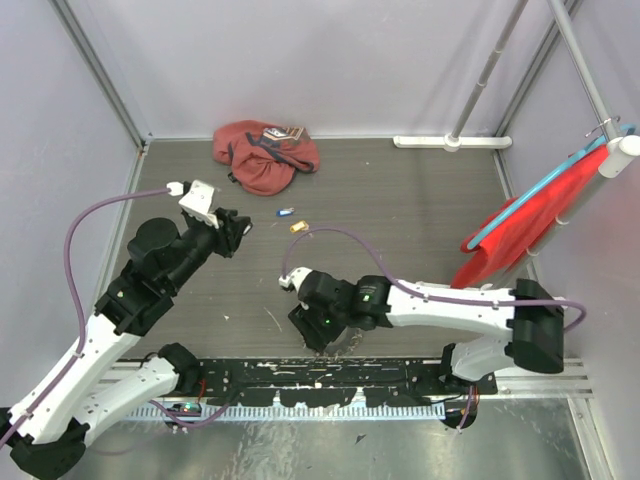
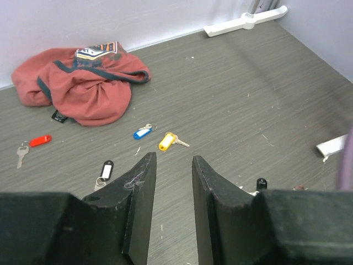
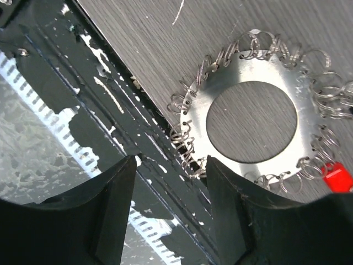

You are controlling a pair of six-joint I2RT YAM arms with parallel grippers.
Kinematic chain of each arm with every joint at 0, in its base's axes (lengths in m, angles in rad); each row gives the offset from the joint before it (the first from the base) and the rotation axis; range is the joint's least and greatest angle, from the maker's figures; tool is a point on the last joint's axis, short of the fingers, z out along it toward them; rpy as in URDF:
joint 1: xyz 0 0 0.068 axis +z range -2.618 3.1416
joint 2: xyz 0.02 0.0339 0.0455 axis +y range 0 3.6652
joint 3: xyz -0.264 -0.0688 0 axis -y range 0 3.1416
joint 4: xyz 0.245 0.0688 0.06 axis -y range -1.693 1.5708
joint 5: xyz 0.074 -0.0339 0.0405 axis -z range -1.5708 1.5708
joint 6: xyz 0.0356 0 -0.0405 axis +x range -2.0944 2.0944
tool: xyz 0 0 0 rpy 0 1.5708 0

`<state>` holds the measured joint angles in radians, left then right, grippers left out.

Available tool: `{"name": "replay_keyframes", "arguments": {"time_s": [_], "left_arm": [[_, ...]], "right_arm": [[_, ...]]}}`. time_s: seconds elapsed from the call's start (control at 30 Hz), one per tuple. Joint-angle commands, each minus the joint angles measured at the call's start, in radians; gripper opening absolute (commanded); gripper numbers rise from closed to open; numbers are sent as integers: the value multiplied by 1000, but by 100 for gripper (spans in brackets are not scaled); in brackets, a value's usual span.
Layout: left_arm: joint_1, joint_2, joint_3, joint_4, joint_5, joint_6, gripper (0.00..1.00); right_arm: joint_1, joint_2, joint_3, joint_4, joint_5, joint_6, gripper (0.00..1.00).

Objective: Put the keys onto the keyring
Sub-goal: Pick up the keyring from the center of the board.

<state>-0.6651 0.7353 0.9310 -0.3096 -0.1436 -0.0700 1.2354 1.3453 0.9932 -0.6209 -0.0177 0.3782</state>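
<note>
Four keys lie on the grey floor in the left wrist view: red (image 2: 39, 141), blue (image 2: 142, 133), yellow (image 2: 167, 141) and black (image 2: 106, 169). The top view shows only the blue key (image 1: 286, 212), the yellow key (image 1: 298, 227) and part of the black key. My left gripper (image 2: 174, 163) is open and empty, held above the floor short of the keys (image 1: 228, 232). The keyring (image 3: 248, 69) is a flat silver disc with a round hole and many small wire rings on its rim. My right gripper (image 3: 171, 165) is open just above its near edge (image 1: 310, 325), one finger overlapping the rim.
A reddish-pink cloth bag (image 1: 265, 155) lies at the back, left of centre (image 2: 83, 83). A red cloth (image 1: 530, 215) hangs at the right. A black rail (image 1: 330, 372) runs along the near edge, right beside the keyring (image 3: 110, 83). A red plastic piece (image 3: 336, 176) sits at the disc's rim.
</note>
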Motion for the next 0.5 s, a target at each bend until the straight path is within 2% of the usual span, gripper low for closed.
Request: {"name": "replay_keyframes", "arguments": {"time_s": [0.0,0.17,0.27,0.33,0.47], "left_arm": [[9,-13,-6,-14,52,-25,39],[9,-20,-8,-14,52,-20,40],[9,-17,-7,-16,59,-19,40],[9,-17,-6,-14,63,-20,40],[9,-13,-7,-10,68,-19,40]], "right_arm": [[12,86,36,71,-11,-12,59],[44,194,35,107,-59,-19,56],[49,224,50,74,-21,-2,56],[51,219,63,55,21,29,56],[55,135,8,119,68,62,57]]}}
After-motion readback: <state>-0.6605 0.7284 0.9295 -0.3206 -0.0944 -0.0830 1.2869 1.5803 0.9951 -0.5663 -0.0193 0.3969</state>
